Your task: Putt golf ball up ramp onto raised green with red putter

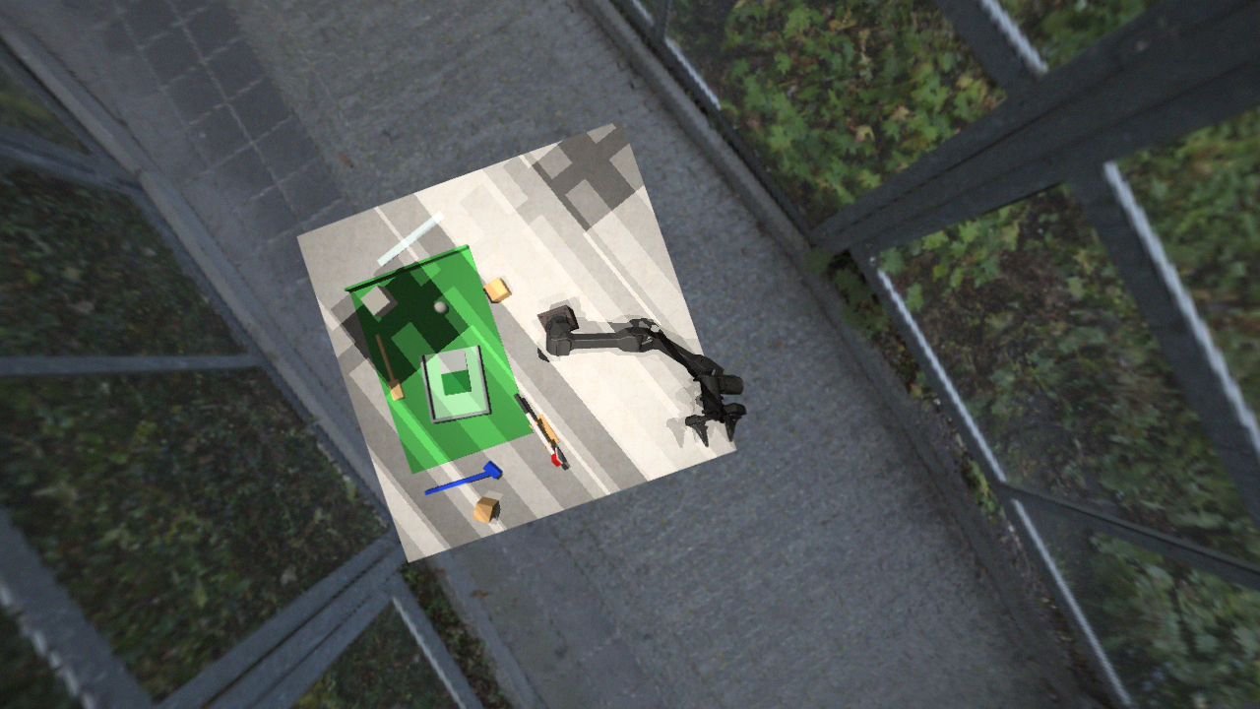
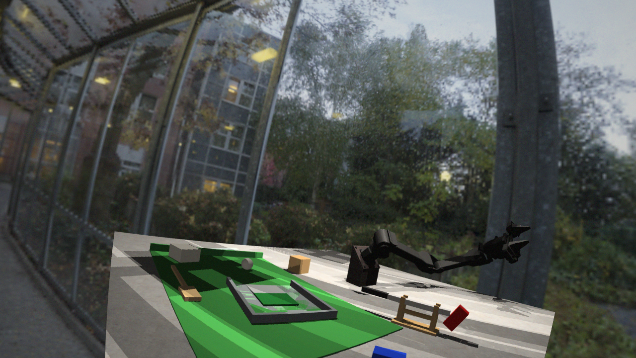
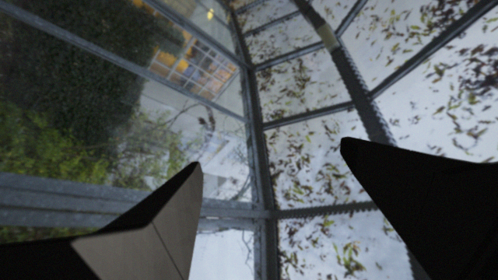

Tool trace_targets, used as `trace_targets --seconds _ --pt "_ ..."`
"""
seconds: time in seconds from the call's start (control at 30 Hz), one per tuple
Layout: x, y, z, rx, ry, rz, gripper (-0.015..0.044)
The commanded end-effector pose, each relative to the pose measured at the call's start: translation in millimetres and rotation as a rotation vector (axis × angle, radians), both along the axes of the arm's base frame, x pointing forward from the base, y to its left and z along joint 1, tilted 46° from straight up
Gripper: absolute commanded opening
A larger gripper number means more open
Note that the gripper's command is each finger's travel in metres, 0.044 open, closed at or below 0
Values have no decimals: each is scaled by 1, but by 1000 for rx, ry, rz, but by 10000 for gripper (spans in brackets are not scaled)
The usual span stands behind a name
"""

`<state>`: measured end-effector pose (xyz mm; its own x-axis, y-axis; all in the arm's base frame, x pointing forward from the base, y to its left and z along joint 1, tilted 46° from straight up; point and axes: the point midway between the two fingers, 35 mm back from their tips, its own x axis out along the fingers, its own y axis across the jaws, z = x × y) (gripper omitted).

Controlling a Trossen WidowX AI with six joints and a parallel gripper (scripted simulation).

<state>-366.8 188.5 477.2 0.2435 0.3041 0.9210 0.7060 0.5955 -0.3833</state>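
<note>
The red putter's head [image 1: 556, 459] [image 2: 456, 317] hangs past one end of a wooden rack [image 2: 418, 325]; its grey shaft with a black grip lies across the rack, beside the green mat [image 1: 511, 424] [image 2: 356, 336]. The golf ball [image 1: 441, 307] [image 2: 247, 264] sits on the mat, in front of the ramp. The raised green [image 1: 456, 382] [image 2: 275, 299] is a small green square inside a dark-walled frame [image 1: 462, 418] [image 2: 293, 316], open on the ball's side. My gripper [image 1: 717, 440] [image 2: 529, 234] [image 3: 271, 156] is open and empty, high up and far from the putter.
A wooden putter [image 1: 396, 390] [image 2: 190, 294] and a grey block [image 1: 378, 300] [image 2: 184, 252] are on the mat. A blue putter [image 1: 492, 471] [image 2: 389, 352], two wooden blocks [image 1: 497, 290] [image 1: 485, 508] and a pale strip [image 1: 409, 239] lie around it. A low green wall [image 1: 409, 267] [image 2: 222, 252] edges the mat.
</note>
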Motion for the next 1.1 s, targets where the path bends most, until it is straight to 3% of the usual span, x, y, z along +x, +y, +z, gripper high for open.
trace_targets --seconds 0.0,0.17,0.57,0.83,1.07 --pt "2 -1 2 0 7 -2 426" --pt "66 -26 44 -5 178 -44 440" --pt "220 -78 93 -44 562 -78 440" --pt "337 -103 88 -131 835 -77 440" --pt "432 -111 53 -239 1086 -7 440"
